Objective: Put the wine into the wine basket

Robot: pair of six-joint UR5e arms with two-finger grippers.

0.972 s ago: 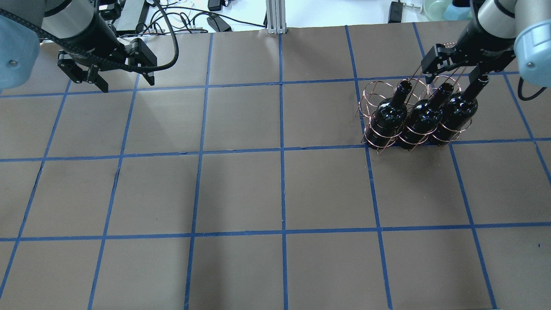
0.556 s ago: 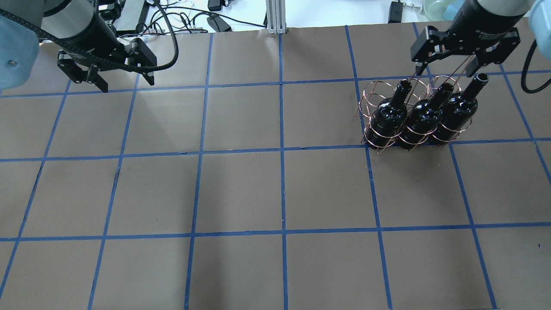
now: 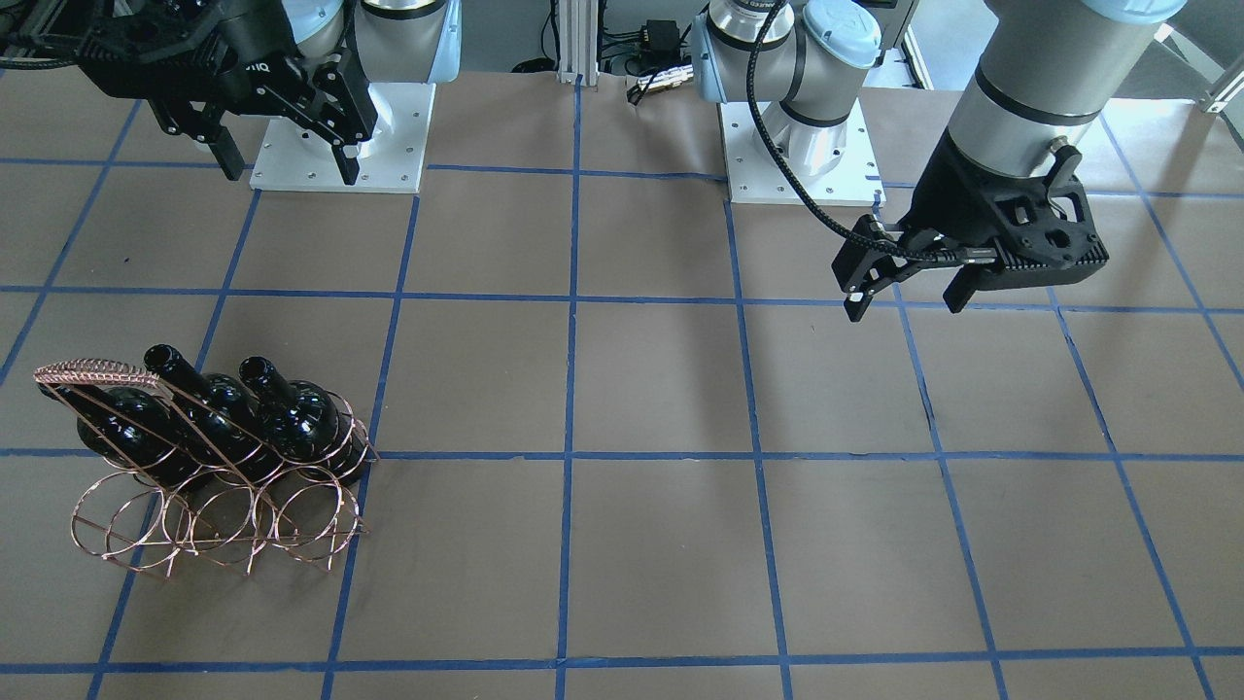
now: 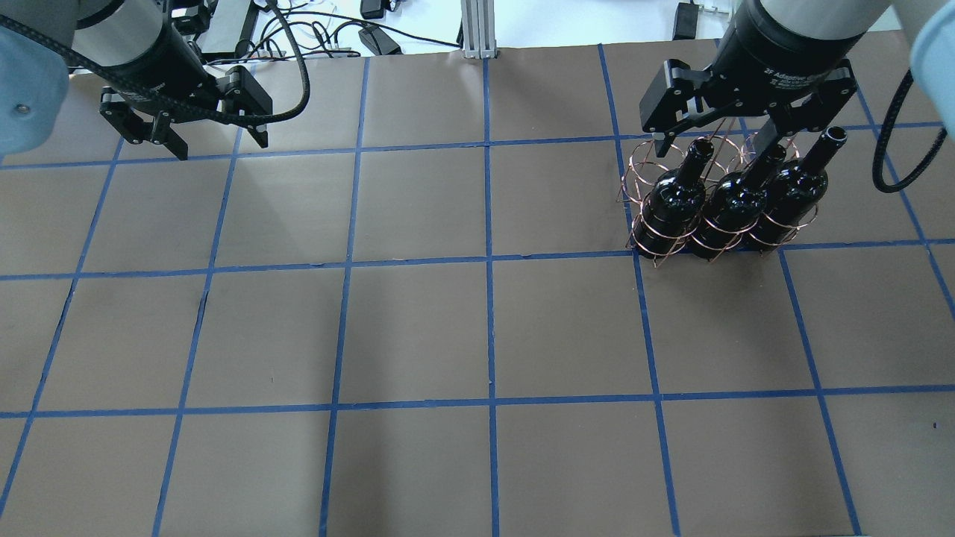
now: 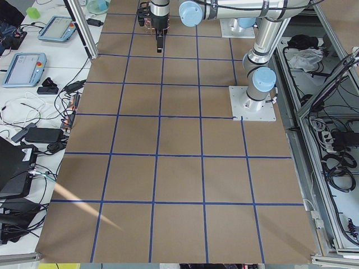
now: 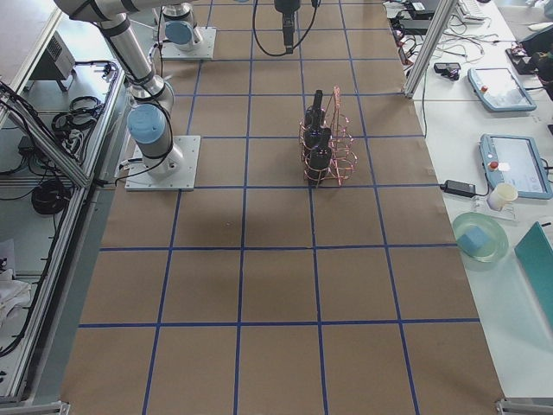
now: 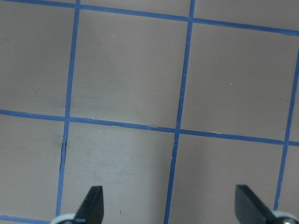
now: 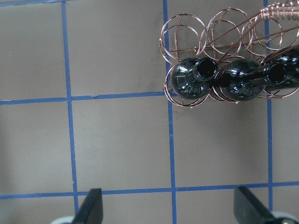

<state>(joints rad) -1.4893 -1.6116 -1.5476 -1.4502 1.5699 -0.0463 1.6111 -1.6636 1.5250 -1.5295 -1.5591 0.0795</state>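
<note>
Three black bottles (image 4: 735, 203) upright in wire basket (image 3: 97, 370), row nearer robot, long axes vertical, mouths up, right pincer (image 3: 291, 173) spread wide, apart from basket, left pincer (image 3: 904, 306) spread wide over tabletop (image 3: 661, 389).

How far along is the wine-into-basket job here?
Done: three wine bottles stand in one row of the wine basket; its other row is empty. In hand: nothing; the right gripper and left gripper are open and empty. Left: seemingly nothing, as no loose bottle shows in any view.
</note>
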